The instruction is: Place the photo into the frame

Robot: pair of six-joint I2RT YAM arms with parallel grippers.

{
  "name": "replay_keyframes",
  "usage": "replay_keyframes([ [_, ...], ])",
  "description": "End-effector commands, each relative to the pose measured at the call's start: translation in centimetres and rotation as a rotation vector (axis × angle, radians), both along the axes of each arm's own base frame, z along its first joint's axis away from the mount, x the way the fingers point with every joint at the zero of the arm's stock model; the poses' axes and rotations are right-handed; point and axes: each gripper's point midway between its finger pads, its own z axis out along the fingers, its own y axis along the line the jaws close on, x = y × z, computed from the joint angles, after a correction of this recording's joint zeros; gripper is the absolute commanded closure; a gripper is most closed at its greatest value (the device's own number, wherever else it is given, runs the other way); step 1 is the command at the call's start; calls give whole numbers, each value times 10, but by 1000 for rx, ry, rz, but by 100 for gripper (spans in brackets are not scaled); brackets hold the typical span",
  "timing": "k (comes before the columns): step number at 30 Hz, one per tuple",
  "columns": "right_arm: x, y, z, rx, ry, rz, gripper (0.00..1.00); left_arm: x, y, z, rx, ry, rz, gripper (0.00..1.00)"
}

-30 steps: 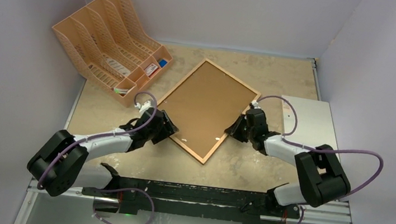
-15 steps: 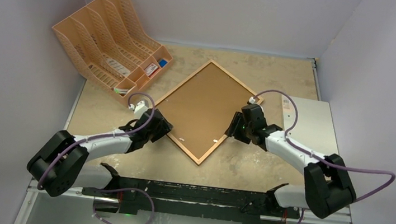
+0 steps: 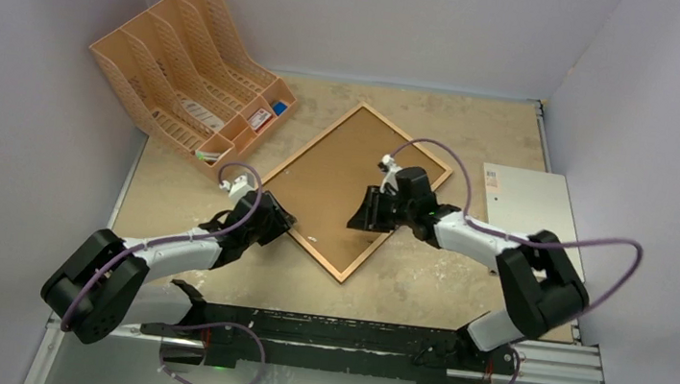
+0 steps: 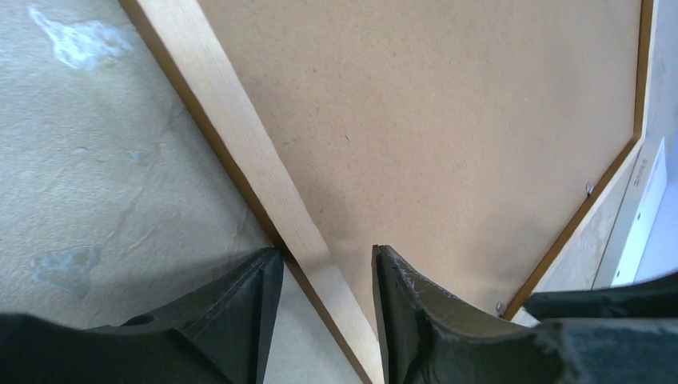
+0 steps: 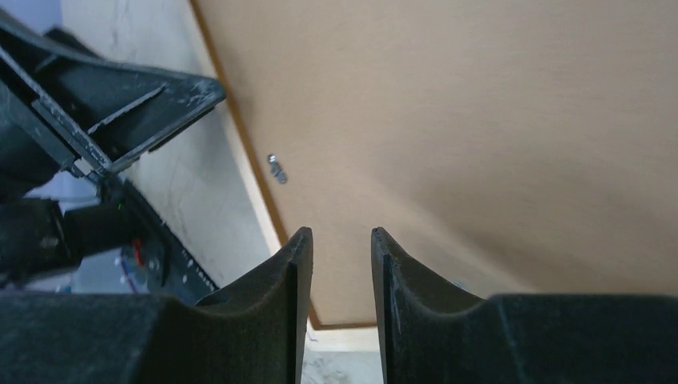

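The frame (image 3: 313,143) lies face down and skewed in the middle of the table, with the brown backing panel (image 3: 343,178) filling it. The photo is not in view. My left gripper (image 3: 277,216) is open at the frame's near-left side. In the left wrist view its jaws straddle the pale wooden moulding (image 4: 240,136) with a gap beside it. My right gripper (image 3: 359,216) is open and empty, hovering over the backing panel (image 5: 480,104) near the frame's lower corner. A small metal tab (image 5: 277,168) shows by the moulding there.
An orange-tan file rack (image 3: 187,59) stands at the back left. A stiff white sheet (image 3: 532,214) with a small sticker (image 3: 492,178) lies at the right, by the frame's right corner. Walls close the back and both sides.
My right gripper has moved left, from the frame's right edge to over the backing panel. The frame has shifted slightly. My left gripper has stayed at the frame's left edge.
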Motion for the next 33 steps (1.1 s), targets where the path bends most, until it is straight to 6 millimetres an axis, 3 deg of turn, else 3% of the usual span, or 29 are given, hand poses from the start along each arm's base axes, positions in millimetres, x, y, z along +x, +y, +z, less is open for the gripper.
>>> replay_keyframes([
  [1,-13,58,19,141,-55,241,66,-66,15,-51,109,257,-162,51],
  [4,-18,77,9,139,-28,284,66,-73,17,-50,108,271,-173,53],
  [11,-28,98,-15,128,17,336,68,-81,26,-54,138,293,-163,66],
  [20,-17,104,-38,56,-23,289,79,-85,30,-65,173,341,-168,70],
  [26,-21,105,-44,44,-21,298,82,-86,31,-67,181,352,-169,71],
  [33,-39,107,-52,63,21,350,88,-84,29,-66,173,346,-173,71],
])
